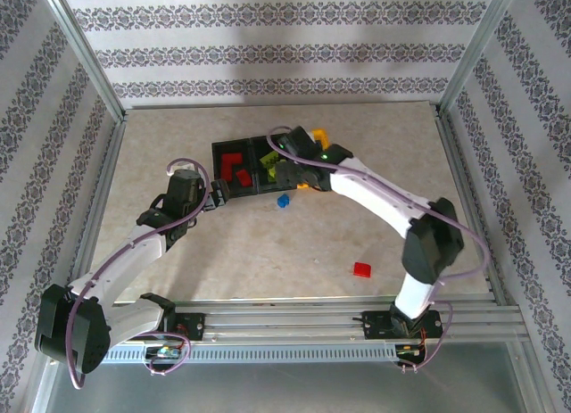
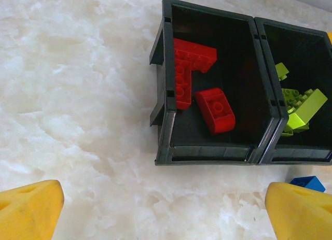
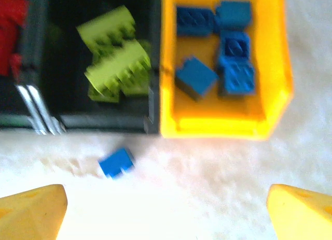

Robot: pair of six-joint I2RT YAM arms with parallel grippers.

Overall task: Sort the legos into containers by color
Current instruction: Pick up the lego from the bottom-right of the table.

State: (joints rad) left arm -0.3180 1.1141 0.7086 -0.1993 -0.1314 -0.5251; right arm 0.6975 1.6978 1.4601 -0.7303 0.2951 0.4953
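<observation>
From above, two strays lie loose: a blue brick (image 1: pixel 283 201) just near of the bins (image 1: pixel 236 143), a red brick (image 1: pixel 362 269) nearer, rightward. Left wrist: left gripper (image 2: pixel 166 214) wide open, empty. Right wrist: right gripper (image 3: pixel 166 214) spread, empty, blue brick just beyond, leftward; likely next, grasp it for the yellow bin (image 3: pixel 223 127)

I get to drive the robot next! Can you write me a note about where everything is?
Left gripper: open, empty, in front of the left black bin.
Right gripper: open, empty, above where the middle black bin and the yellow bin meet.
Done: red bricks in the left black bin, green bricks in the middle black bin, blue bricks in the yellow bin.
Left: loose blue brick on the table just in front of the bins; loose red brick nearer the right arm's base.
</observation>
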